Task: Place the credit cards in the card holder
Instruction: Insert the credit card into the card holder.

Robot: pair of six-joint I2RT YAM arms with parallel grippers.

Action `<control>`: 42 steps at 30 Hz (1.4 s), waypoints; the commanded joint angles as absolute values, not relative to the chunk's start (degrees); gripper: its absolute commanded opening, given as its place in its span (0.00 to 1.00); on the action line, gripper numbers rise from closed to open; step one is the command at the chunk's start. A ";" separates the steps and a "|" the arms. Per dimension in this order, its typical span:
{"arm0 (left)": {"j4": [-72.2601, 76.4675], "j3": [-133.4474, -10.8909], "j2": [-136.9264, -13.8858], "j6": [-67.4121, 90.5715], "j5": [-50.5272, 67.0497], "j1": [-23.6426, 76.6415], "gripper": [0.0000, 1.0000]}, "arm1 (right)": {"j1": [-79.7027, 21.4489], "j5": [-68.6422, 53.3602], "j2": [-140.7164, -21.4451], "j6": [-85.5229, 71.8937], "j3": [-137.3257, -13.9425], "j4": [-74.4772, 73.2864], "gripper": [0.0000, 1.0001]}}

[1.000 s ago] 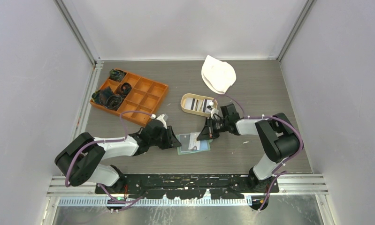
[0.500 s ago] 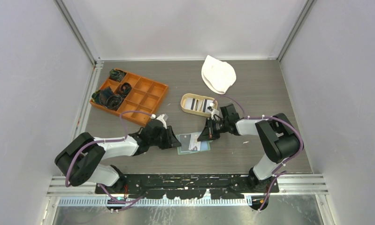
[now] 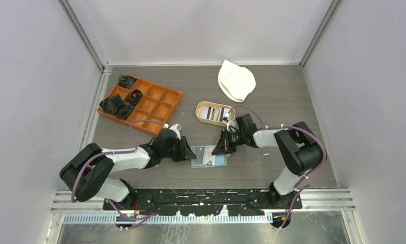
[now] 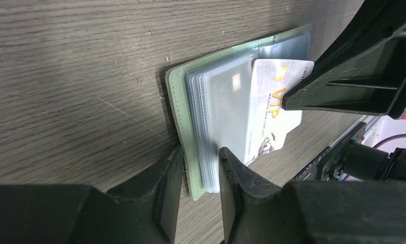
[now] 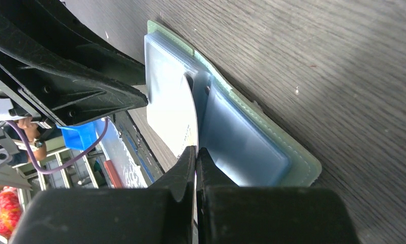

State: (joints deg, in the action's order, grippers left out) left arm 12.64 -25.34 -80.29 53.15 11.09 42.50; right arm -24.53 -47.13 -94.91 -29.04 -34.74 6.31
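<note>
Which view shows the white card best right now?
Left wrist: the white card shows its printed face. Right wrist sees its plain side at a steep angle; the top view shows a tiny pale patch.

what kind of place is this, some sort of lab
Probably a robot test cell in a lab: pale walls box in a wood-grain table, a left arm and right arm are bolted at its near edge, and props like an orange compartment box and card holder are laid out.
</note>
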 commanded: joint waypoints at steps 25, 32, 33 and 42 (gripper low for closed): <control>12.03 -25.14 -84.78 51.85 12.58 42.45 0.33 | -29.92 -42.63 -100.26 -32.24 -41.19 4.60 0.15; 11.77 -24.73 -83.71 52.04 11.95 42.45 0.34 | -29.73 -41.20 -97.54 -23.22 -45.41 -7.56 0.37; 11.63 -24.70 -83.53 51.99 11.86 42.45 0.34 | -29.79 -40.43 -96.87 -22.28 -45.62 -8.59 0.38; 11.51 -23.95 -82.51 52.03 11.74 42.50 0.33 | -29.71 -37.06 -96.58 -18.11 -48.86 -15.50 0.48</control>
State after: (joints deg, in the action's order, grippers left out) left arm 15.68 -25.61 -82.48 53.39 13.08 42.00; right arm -29.54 -40.45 -97.91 -22.06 -46.48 -11.22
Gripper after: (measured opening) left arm 0.333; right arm 0.462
